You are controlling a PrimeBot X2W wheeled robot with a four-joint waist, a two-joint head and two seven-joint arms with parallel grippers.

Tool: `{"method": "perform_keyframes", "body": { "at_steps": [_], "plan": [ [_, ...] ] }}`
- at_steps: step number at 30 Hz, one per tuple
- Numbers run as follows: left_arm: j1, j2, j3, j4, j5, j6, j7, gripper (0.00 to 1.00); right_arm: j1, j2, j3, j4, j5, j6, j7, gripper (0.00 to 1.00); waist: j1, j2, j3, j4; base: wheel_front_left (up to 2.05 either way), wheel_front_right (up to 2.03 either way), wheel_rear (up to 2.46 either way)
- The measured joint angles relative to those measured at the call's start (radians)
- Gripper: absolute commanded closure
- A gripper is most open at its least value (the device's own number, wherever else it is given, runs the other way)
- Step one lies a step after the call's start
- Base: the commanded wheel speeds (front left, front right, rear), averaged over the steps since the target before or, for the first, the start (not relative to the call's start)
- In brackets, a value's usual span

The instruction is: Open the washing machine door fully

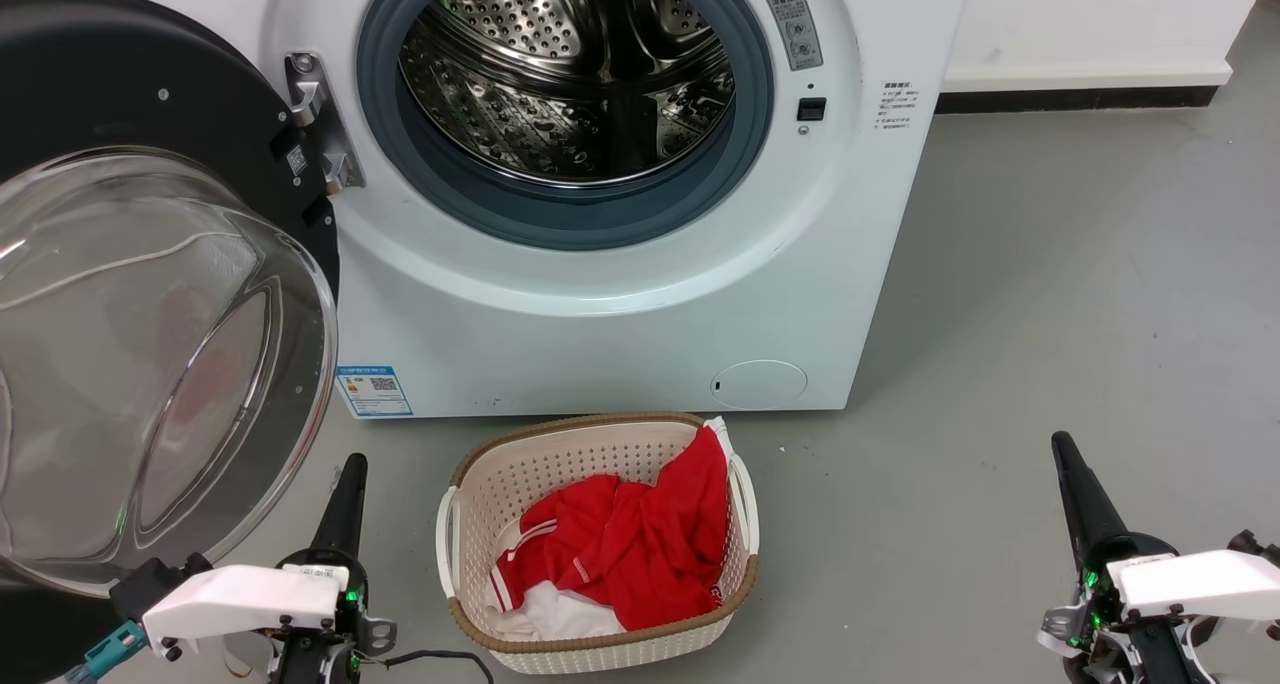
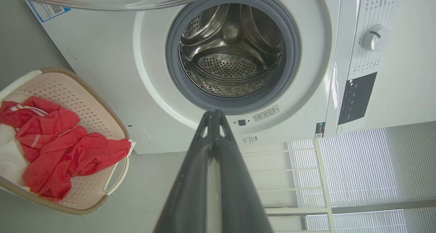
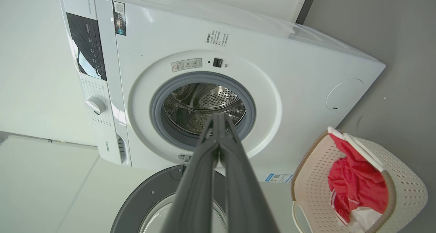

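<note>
**Hanging open on its left hinge: the door**

Nearest me, my left claw [image 1: 354,464] and right claw [image 1: 1062,446] both have their fingers pressed together, gripping nothing. The left one sits just beside the door [image 1: 150,314], under its glass bulge. Between the claws a basket [image 1: 520,474] of red clothes [image 1: 630,544] stands on the floor [image 1: 1050,314]. Behind it, the washing machine [image 1: 600,324] shows its bare steel drum [image 1: 570,74].

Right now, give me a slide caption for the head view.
Washing machine door swung open leftward, steel drum exposed; basket with red clothes on the floor; left gripper and right gripper shut.
</note>
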State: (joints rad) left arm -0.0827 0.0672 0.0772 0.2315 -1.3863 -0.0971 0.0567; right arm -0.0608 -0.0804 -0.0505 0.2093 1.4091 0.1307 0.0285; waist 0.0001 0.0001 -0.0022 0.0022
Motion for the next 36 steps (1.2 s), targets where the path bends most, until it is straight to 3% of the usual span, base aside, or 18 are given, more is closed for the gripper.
{"method": "perform_keyframes", "body": {
  "at_steps": [36],
  "plan": [
    [-0.022,-0.017,0.037,0.014,-0.226,-0.034,0.058,1.0,-0.039,0.004,-0.03,0.034,0.234,0.0,0.058,1.0,0.0,0.0,0.005,-0.002,0.0,0.0,0.0]
  ]
}}
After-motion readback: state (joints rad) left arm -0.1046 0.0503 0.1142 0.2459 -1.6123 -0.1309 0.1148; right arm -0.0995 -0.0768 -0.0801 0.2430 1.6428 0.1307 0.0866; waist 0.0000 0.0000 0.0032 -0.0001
